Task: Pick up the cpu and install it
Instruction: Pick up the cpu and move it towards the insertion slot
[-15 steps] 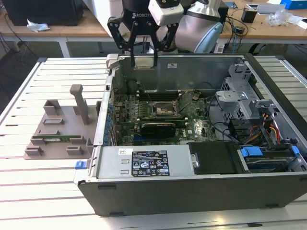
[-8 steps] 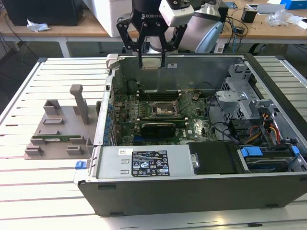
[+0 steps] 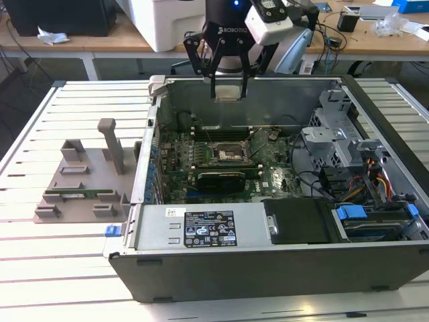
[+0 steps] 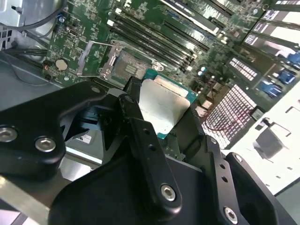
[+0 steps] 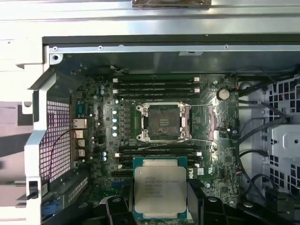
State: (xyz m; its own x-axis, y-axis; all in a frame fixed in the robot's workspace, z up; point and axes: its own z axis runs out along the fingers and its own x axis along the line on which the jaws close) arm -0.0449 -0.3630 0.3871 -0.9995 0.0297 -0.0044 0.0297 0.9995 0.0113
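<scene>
Exterior view: the black two-fingered robot gripper (image 3: pixel 228 92) hangs above the far wall of the open grey metal computer case (image 3: pixel 268 272), and between its fingertips sits the cpu (image 3: pixel 227 98), a small flat square chip with a silvery-white metal top. The jaws are clenched on it, one finger on each of two opposite edges. The chip is up in the air, well clear of the green motherboard (image 3: pixel 271 178) lying on the case floor.

In the first wrist view the cpu (image 5: pixel 159 192) faces the camera flat, metal top up, with a thin green rim around it and the black fingers (image 5: pixel 202 212) pressing on either side. Beyond it lies the black square socket with its metal frame (image 5: pixel 163 122), its dark centre bare, and long black memory slots (image 5: pixel 154 85) run on both sides of that socket.

The second wrist view looks past the gripper's black linkage at the chip (image 4: pixel 164 108), pinched at its edges, with the socket (image 4: pixel 119 65) on the board apart from it.

Back outside, a grey moulded parts holder (image 3: pixel 80 184) rests on the white slatted table (image 3: pixel 67 275) at the exterior view's left, just beside the case.
</scene>
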